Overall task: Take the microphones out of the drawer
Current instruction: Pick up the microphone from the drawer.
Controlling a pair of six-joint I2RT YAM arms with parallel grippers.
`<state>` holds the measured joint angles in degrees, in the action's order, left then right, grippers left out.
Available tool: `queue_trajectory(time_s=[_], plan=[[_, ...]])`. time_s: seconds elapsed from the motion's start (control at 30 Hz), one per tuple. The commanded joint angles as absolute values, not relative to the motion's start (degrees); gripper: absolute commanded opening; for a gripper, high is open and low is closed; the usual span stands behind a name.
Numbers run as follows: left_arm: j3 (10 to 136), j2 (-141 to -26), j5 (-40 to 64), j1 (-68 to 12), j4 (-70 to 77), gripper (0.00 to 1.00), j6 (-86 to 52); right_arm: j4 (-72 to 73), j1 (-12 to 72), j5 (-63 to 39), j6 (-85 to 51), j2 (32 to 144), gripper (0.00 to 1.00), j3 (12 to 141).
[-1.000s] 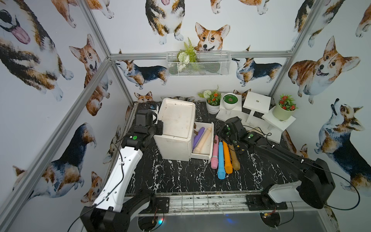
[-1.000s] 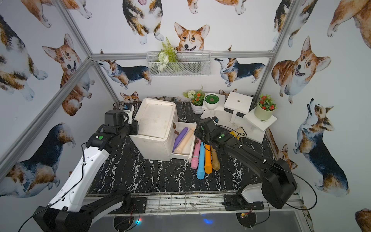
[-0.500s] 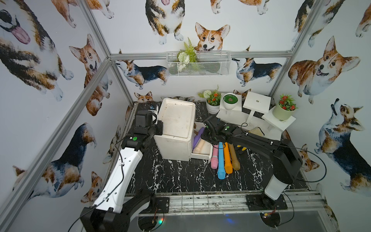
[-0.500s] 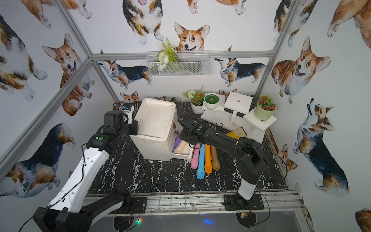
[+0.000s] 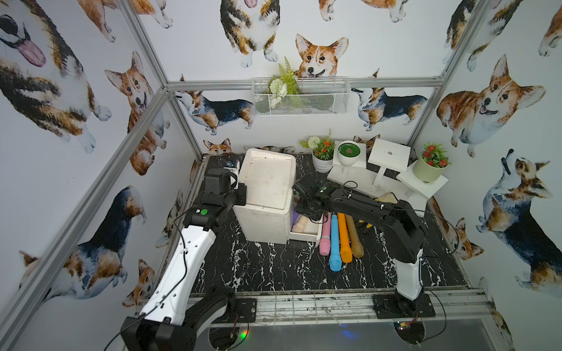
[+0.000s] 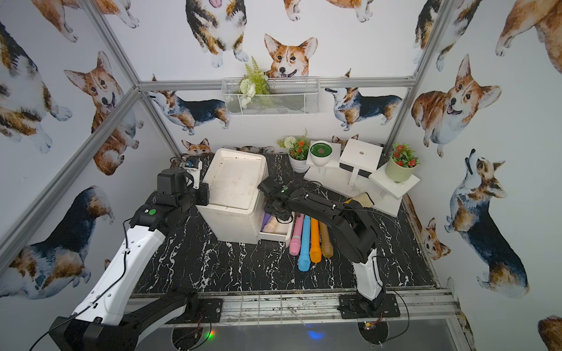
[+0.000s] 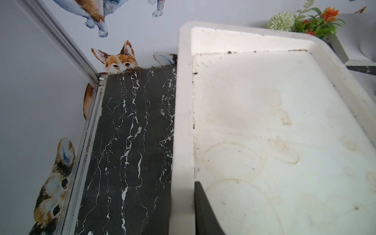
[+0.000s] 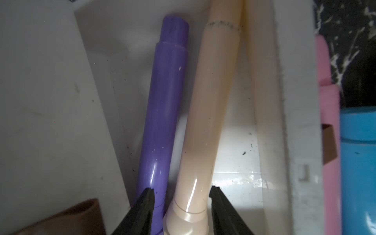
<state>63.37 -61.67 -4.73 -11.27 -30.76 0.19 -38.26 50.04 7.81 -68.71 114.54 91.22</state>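
A white cabinet [image 5: 267, 182] stands at the back left with its drawer [image 5: 305, 236] pulled out to the right. Inside lie a purple microphone [image 8: 162, 101] and a cream microphone [image 8: 209, 101], both partly seen in both top views under the right arm. My right gripper [image 8: 181, 191] hangs low in the drawer, open, its fingers straddling the cream microphone's thick end; one fingertip overlaps the purple one. My left gripper [image 5: 238, 190] is shut on the cabinet's left rim [image 7: 183, 122], with one black finger [image 7: 201, 203] inside the rim.
Pink [image 5: 324, 240], blue [image 5: 334, 246], orange [image 5: 345, 240] and brown [image 5: 354, 235] microphones lie side by side on the black marble table just right of the drawer. White stands with plant pots [image 5: 427, 170] fill the back right corner. A wire basket [image 5: 301, 100] hangs on the back wall.
My right arm has swung left from beside the row of microphones on the table to over the open drawer and lowered into it. The left arm has not moved.
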Motion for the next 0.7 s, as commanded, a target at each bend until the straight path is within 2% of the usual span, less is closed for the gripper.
queue_trajectory(time_s=[0.0, 0.23, 0.67], plan=[[63.5, -61.5, -3.9, -11.3, -31.2, 0.05, 2.3, -42.7, 50.3, 10.1, -70.7, 117.4, 0.50, 93.3], [62.4, -60.7, -4.2, -11.3, -30.8, 0.05, 2.2, -43.7, 50.6, 10.8, -71.4, 119.4, 0.49, 93.8], [62.6, -60.7, -4.4, -11.3, -31.0, 0.05, 2.3, -42.8, 52.0, 13.9, -72.4, 114.9, 0.46, 88.2]])
